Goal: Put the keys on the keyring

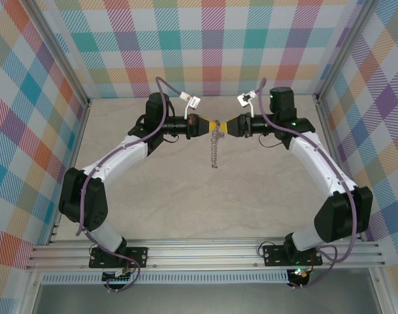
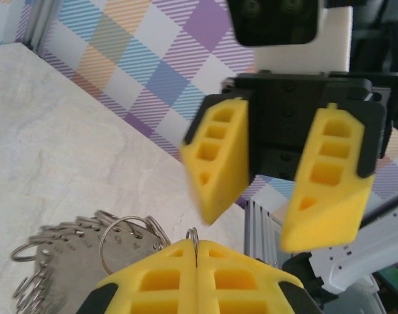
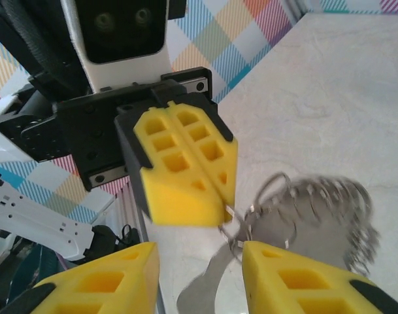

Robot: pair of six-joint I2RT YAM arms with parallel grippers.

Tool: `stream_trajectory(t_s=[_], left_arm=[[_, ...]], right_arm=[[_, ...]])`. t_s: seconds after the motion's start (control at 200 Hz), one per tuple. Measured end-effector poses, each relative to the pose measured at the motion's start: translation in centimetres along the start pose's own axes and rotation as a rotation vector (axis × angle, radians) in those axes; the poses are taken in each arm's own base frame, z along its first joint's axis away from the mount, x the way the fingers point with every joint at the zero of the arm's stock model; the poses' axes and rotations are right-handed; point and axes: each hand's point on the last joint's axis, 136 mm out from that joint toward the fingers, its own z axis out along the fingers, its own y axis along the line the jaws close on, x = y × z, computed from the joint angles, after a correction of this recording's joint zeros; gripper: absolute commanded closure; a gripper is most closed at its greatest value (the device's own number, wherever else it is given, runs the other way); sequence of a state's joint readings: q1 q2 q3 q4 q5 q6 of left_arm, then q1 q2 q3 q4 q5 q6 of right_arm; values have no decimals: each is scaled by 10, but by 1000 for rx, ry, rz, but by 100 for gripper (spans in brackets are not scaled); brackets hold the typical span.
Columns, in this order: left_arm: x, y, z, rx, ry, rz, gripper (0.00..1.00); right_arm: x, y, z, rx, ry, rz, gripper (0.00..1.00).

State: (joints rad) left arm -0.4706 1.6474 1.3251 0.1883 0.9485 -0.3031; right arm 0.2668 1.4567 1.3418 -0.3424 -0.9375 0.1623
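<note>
My left gripper [image 2: 196, 247] is shut, pinching a thin wire loop [image 2: 194, 235] of the keyring between its yellow pads. The rest of the keyring [image 2: 81, 252], a bunch of silvery loops, hangs beside and below it. In the top view the keyring [image 1: 215, 149] dangles above the table from the spot where the two grippers meet. My right gripper [image 3: 199, 250] faces the left one tip to tip. It is open and holds nothing, and the keyring's loops [image 3: 310, 212] sit just past its right finger. The keys are out of view.
The pale marble-look table [image 1: 251, 190] is walled by checked panels [image 1: 212, 46] at the back and both sides. An aluminium rail [image 1: 205, 252] runs along the near edge by the arm bases. Both arms are raised and bent inward, meeting at mid-table.
</note>
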Motion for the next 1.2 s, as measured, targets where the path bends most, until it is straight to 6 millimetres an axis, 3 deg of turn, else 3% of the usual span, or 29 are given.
stream_trajectory(t_s=[0.19, 0.425, 0.875, 1.04, 1.205], left_arm=[[-11, -4, -1, 0, -43, 3, 100], [-23, -13, -3, 27, -83, 12, 100], [-26, -23, -1, 65, -89, -1, 100], [-26, -25, 1, 72, -89, 0, 100], [-27, -27, 1, 75, -93, 0, 100]], right_arm=[[-2, 7, -23, 13, -103, -4, 59], [4, -4, -16, -14, -130, 51, 56], [-10, -14, -4, -103, -170, 93, 59], [-12, -14, -1, -135, -177, 96, 71], [-8, -12, 1, -167, -173, 105, 90]])
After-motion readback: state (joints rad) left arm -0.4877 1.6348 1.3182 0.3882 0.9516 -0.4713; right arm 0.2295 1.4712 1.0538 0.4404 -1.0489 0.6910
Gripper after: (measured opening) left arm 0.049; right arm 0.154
